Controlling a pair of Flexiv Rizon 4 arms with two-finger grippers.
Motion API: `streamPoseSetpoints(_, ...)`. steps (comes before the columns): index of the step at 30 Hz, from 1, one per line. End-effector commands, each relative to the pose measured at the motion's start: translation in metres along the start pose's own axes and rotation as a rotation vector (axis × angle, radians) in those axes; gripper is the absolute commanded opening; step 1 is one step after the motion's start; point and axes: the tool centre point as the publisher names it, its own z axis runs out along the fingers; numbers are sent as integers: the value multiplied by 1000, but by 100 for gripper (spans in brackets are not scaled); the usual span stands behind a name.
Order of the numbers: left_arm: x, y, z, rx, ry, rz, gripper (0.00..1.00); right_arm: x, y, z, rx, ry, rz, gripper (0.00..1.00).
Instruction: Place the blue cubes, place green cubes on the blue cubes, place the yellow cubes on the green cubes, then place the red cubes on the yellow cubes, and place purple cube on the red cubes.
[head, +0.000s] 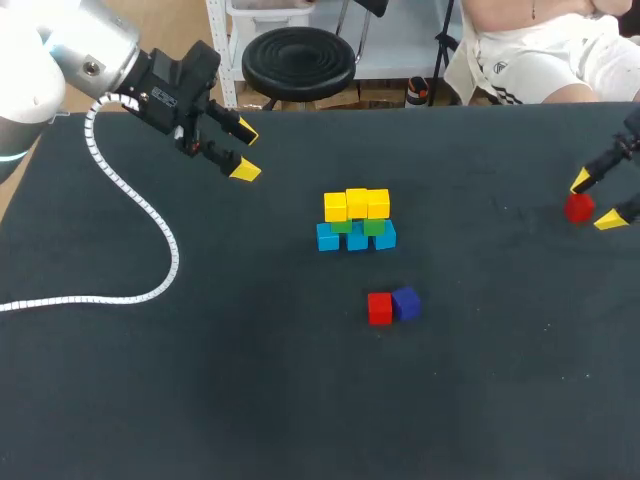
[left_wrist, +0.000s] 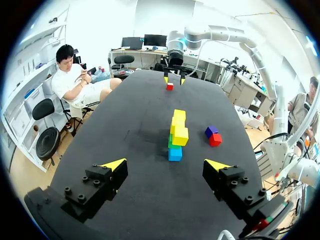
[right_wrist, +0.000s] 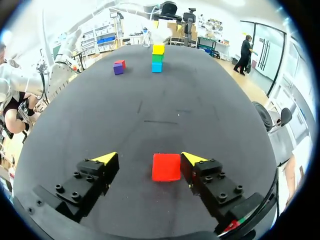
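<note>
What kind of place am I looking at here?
Probably a robotics lab test bench: a black-topped table, a stack of blue, green and yellow cubes, and the yellow-tipped left gripper and right gripper over it.

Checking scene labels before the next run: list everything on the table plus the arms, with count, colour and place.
blue cubes: 3, blue, bottom row of the stack at mid-table
green cubes: 2 showing, green, on the blue row
yellow cubes: 3, yellow, top row of the stack
first red cube: 1, red, on the table on the stack's near side, touching the purple cube
purple cube: 1, purple, right of that red cube
second red cube: 1, red, on the table near its right edge
table: 1, black
cable: 1, white, coiled, on the table's left part
left pincer: open, empty, far left
right pincer: open, around the second red cube
</note>
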Motion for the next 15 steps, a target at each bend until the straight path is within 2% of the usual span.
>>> streamPoseSetpoints(1,0,0,0,0,0,2,100,2,3,-3,16,-6,-1,84)
streamPoseSetpoints(3,0,0,0,0,0,2,100,2,3,-4,23,-9,-2,100)
streamPoseSetpoints(11,0,0,0,0,0,2,100,3,0,-5,30,-10,5,100)
streamPoseSetpoints(15,0,0,0,0,0,2,100,9,-5,-4,27,-54,37,100)
